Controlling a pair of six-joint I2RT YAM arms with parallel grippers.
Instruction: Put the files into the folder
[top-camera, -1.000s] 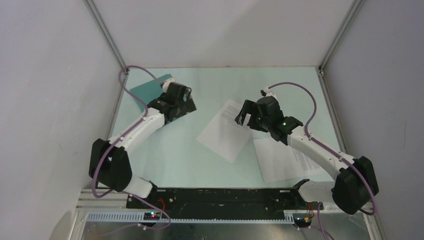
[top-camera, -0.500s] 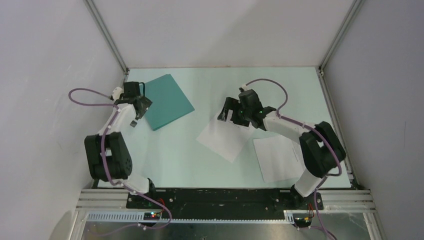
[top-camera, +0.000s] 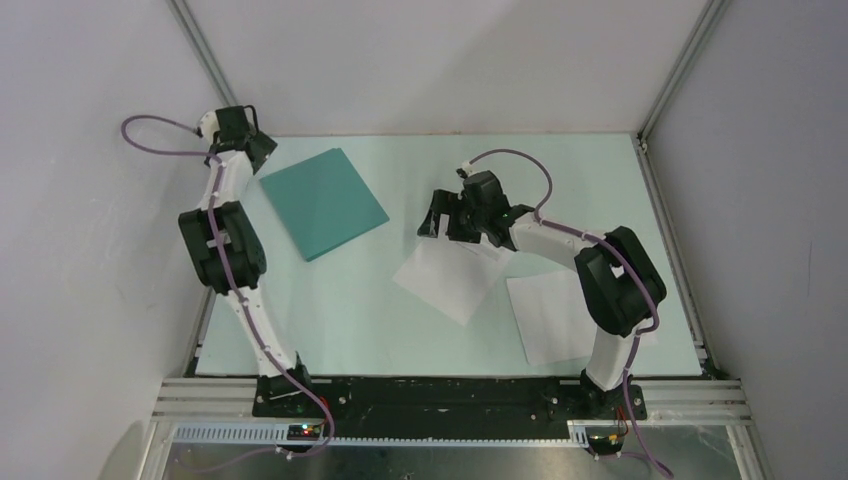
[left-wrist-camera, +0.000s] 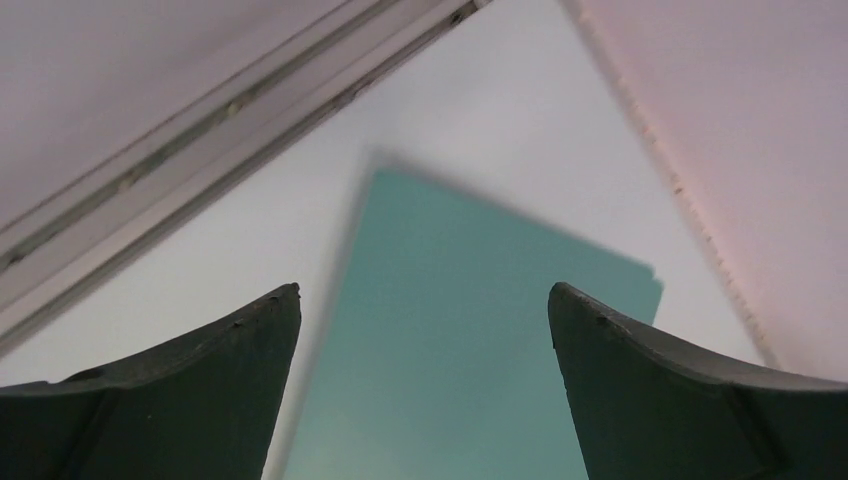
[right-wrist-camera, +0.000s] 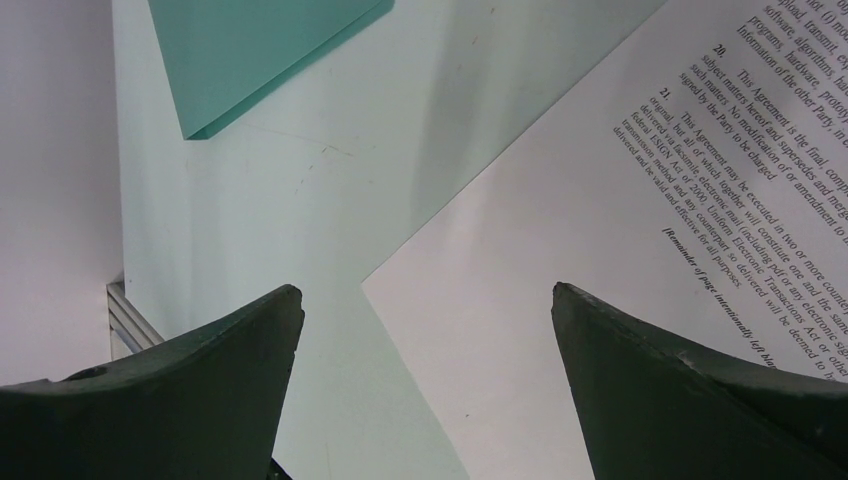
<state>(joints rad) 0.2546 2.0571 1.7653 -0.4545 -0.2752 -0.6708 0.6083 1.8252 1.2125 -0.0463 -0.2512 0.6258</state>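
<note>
The teal folder (top-camera: 323, 202) lies closed and flat at the far left of the table. It also shows in the left wrist view (left-wrist-camera: 450, 340) and in the right wrist view (right-wrist-camera: 250, 50). Two white files lie at the right: one tilted sheet (top-camera: 447, 277) in the middle, with printed text in the right wrist view (right-wrist-camera: 620, 200), and a second sheet (top-camera: 556, 318) partly under the right arm. My left gripper (top-camera: 252, 148) (left-wrist-camera: 424, 300) is open and empty, raised at the far-left corner beside the folder. My right gripper (top-camera: 434, 220) (right-wrist-camera: 428, 300) is open and empty above the middle sheet's far edge.
Metal frame posts (top-camera: 210, 60) rise at the far corners, and grey walls close in three sides. The left wrist sits near the left post. The pale green table surface (top-camera: 340, 300) lies between the folder and the sheets.
My left arm has swung off the folder toward the far-left corner, leaving the folder flat and uncovered. My right arm has reached left and farther over the middle sheet.
</note>
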